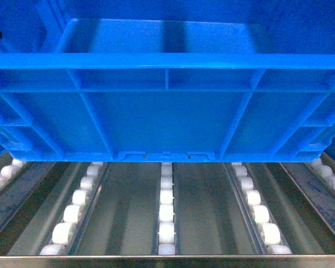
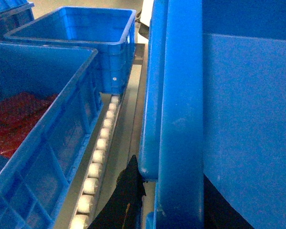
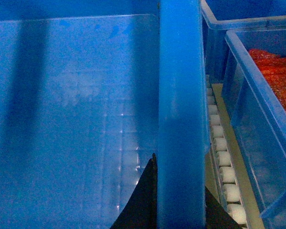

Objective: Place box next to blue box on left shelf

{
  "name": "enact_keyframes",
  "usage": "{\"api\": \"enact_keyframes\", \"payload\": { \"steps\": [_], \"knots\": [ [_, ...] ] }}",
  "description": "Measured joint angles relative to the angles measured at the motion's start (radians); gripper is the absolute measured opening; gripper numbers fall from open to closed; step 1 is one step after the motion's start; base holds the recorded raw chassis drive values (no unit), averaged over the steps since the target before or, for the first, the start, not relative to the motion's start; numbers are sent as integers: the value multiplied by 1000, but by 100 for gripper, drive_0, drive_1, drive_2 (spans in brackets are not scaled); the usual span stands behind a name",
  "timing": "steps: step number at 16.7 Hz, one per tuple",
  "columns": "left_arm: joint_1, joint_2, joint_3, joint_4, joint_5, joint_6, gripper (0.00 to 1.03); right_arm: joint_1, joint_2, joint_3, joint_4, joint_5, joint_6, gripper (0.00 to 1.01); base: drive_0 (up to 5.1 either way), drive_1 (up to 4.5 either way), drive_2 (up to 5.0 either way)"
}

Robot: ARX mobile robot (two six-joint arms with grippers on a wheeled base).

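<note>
Both hands, left hand (image 2: 133,191) and right hand (image 3: 174,205), clamp the box (image 1: 167,117) by its side rims, over the left shelf (image 1: 166,223) rollers. Placement step; next, lower and release beside neighbouring crate (image 2: 43,119).

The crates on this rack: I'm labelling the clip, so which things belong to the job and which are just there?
In the job:
box, held at its side rims
left shelf
left fingers
right fingers

Just there:
crate with red contents
empty crate behind it
</note>
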Motion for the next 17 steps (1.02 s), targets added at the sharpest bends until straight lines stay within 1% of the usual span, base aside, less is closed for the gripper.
{"api": "enact_keyframes", "payload": {
  "steps": [17],
  "knots": [
    [0, 0, 0, -1, 0, 0, 16, 0, 0, 0, 0, 0, 0, 8, 0, 0, 0]
  ]
}}
